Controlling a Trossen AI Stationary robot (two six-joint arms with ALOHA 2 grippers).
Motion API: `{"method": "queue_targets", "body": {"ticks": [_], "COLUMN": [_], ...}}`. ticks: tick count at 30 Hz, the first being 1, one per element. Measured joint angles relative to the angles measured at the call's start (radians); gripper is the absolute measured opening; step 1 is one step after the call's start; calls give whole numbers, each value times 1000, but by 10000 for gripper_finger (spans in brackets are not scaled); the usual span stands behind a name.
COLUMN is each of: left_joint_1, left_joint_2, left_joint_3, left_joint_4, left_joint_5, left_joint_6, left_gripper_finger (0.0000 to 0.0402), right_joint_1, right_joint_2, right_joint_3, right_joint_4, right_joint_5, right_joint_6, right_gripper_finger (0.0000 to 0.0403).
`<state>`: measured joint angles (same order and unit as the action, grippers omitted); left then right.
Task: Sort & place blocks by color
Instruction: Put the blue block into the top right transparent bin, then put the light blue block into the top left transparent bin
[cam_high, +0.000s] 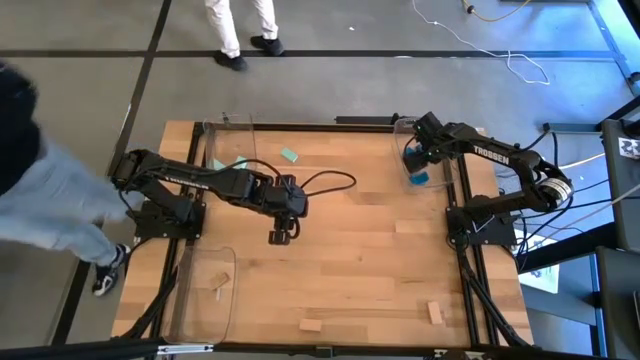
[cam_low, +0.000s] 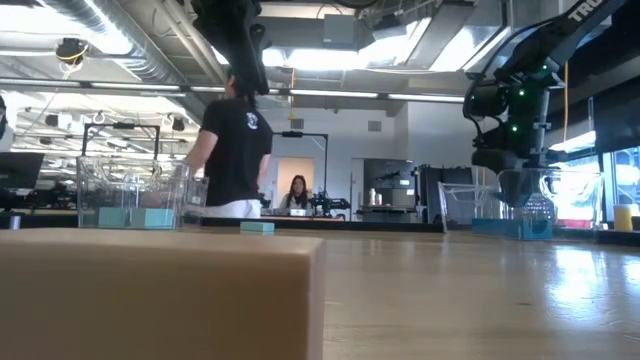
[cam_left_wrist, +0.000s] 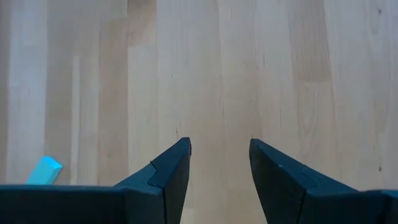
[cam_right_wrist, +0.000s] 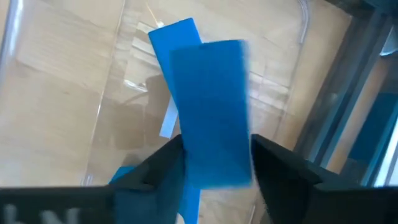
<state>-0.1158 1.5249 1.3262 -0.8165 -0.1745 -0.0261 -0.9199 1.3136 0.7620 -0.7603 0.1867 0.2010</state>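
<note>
Right hand (cam_right_wrist: 214, 165) releasing blue block (cam_right_wrist: 211, 106) over blue-filled clear tray (cam_high: 428, 150); left hand (cam_left_wrist: 219, 165) released.

The table (cam_high: 350, 250) is pale blond wood, its planks streaked with faint lengthwise grain, framed by black rails. Both arms are matte black; the right arm (cam_high: 490, 152) carries white "TROSSEN" lettering. The right gripper (cam_right_wrist: 214, 165) has dark charcoal fingers around a vivid deep blue block (cam_right_wrist: 211, 112), with another deep blue block (cam_right_wrist: 171, 37) behind it. The trays (cam_high: 228, 150) are clear and colourless. A mint-teal block (cam_high: 289, 155) lies on the wood, and the same mint-teal block (cam_left_wrist: 43, 169) shows beside the left gripper (cam_left_wrist: 219, 158), whose fingers are dark blue-black. Natural wood blocks (cam_high: 310, 324) nearly match the tabletop. A person (cam_low: 232, 140) wears a black shirt.
</note>
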Motion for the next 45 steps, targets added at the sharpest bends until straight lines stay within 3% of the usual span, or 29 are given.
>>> {"method": "queue_targets", "body": {"ticks": [5, 11, 16, 24, 31, 38, 45], "left_joint_1": [0, 1, 39, 209, 389, 531, 617], "left_joint_2": [0, 0, 0, 0, 0, 0, 26], "left_joint_3": [0, 0, 0, 0, 0, 0, 0], "left_joint_4": [0, 0, -4, -5, 0, 33, 76], "left_joint_5": [0, -5, -90, -138, -63, 30, 248], "left_joint_6": [-4, -47, -170, -452, -597, -269, 249], "left_gripper_finger": [158, 158, 158, 158, 158, 158, 158], "right_joint_1": [0, 0, 0, 2, 3, 3, 3], "right_joint_2": [0, 0, 0, 0, -1, -1, -1], "right_joint_3": [0, 8, 75, 262, 386, 423, 423], "right_joint_4": [2, -6, -31, -84, -79, -54, -38], "right_joint_5": [1, -5, -16, -172, -412, -621, -625], "right_joint_6": [33, 34, 3, -34, -137, -309, -363], "right_gripper_finger": [231, 232, 223, 221, 221, 221, 221]}}
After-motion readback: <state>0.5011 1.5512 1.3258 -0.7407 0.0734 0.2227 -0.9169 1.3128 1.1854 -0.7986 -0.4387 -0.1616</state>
